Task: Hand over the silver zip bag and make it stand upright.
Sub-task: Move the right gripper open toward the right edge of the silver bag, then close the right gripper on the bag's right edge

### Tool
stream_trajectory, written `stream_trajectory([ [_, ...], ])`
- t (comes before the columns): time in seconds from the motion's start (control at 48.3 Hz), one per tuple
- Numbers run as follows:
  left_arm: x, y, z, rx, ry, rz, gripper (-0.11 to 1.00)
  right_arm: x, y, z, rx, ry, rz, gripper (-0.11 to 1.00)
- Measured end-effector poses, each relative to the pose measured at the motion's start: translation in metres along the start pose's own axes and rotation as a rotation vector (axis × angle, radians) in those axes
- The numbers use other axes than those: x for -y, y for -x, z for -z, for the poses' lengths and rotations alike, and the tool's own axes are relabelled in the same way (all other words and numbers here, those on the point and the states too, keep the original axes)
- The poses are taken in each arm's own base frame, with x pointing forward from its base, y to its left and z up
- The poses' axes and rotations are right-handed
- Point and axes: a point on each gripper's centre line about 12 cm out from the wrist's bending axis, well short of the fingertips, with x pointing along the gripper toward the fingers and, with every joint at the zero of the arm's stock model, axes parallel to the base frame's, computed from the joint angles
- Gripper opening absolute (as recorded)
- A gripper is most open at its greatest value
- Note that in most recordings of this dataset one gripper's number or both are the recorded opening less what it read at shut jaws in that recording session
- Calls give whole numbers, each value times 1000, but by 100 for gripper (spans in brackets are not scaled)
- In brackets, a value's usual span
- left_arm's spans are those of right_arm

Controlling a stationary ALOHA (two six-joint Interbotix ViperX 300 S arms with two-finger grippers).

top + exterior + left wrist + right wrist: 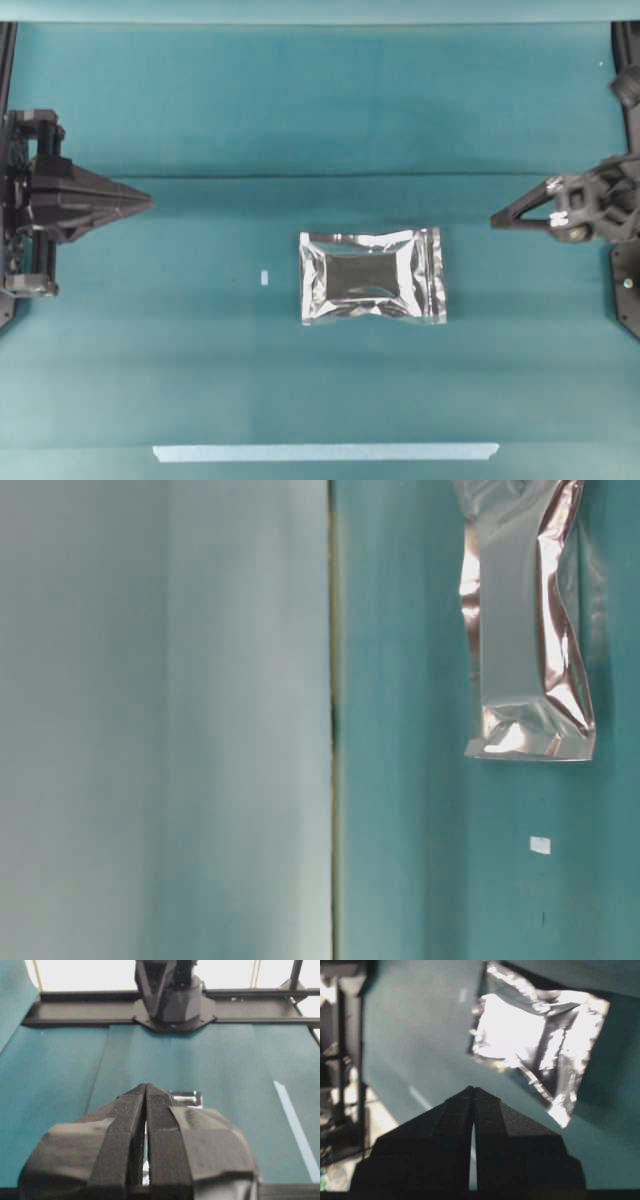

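From overhead, the silver zip bag (pixel 372 276) lies flat mid-surface (pixel 300 100), touched by neither hand; the left hand (pixel 148 203) and right hand (pixel 495 219) sit well apart from it, both pinched together and empty. At table level only the bag shows. The left wrist view shows fingers (pixel 125 1125) pressed together; the right wrist view likewise, the bag beyond them.

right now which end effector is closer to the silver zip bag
Right. The right end effector sits just right of and above the silver zip bag in the overhead view; the left end effector is farther off to its left.
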Motion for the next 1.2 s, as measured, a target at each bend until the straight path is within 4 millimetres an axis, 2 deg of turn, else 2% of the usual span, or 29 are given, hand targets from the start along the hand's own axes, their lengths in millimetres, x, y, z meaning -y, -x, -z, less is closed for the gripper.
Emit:
stream_trajectory([
  [0.103,0,0,-1,0,17,0,-1,4,-10,-1,6,-53,21,3],
  [0.186,0,0,0,-12,28,0,-1,7,-17,0,8,-83,38,15],
  [0.269,0,-1,4,-43,32,1,-1,10,-24,2,1,-88,55,35],
  [0.393,0,-2,6,-63,32,1,-1,14,-31,10,-28,-76,83,72],
  [0.496,0,-1,8,-69,31,2,-1,13,-35,14,-26,-57,69,91],
  [0.683,0,-1,7,-71,26,2,-1,25,-40,16,37,-28,23,88],
  [0.972,0,-1,11,-97,32,1,-1,47,-57,23,31,-10,107,89],
  [1.2,-1,-1,11,-103,31,-2,-1,47,-82,32,28,23,135,89],
])
